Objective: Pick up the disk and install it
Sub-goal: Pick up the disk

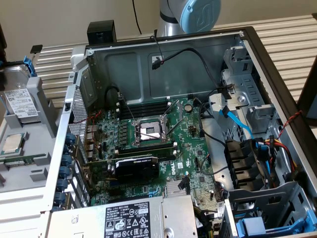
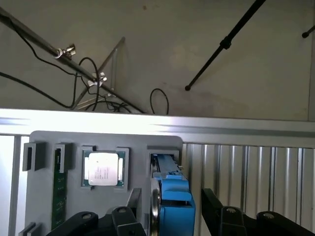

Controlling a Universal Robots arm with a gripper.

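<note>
The disk [image 1: 19, 99] stands on edge in a grey holder [image 1: 43, 101] on the bench [image 1: 282, 34], outside the open case [image 1: 277, 89], at the exterior view's left. Its white label carries a barcode and print too small to read. A blue carrier [image 1: 30, 67] frames it.

In the wrist view the disk [image 2: 172, 189] is seen edge-on, and the black jaws stand wide open on either side of it. A gap shows at one side at least, and they have hold of nothing. That view also shows the chip [image 2: 103, 168] in the holder [image 2: 44, 142] with faint, unreadable marking, beside a green memory stick [image 2: 59, 189].

The exterior view adds the arm [image 1: 190, 15], whose blue joint cap bears a white logo. It also shows the motherboard [image 1: 193, 129], with small white lettering that looks like DELL. The grey power supply [image 1: 168, 218] has a black-and-white label of warning symbols and fine print. The chip [image 1: 13, 144] lies near the disk.
</note>
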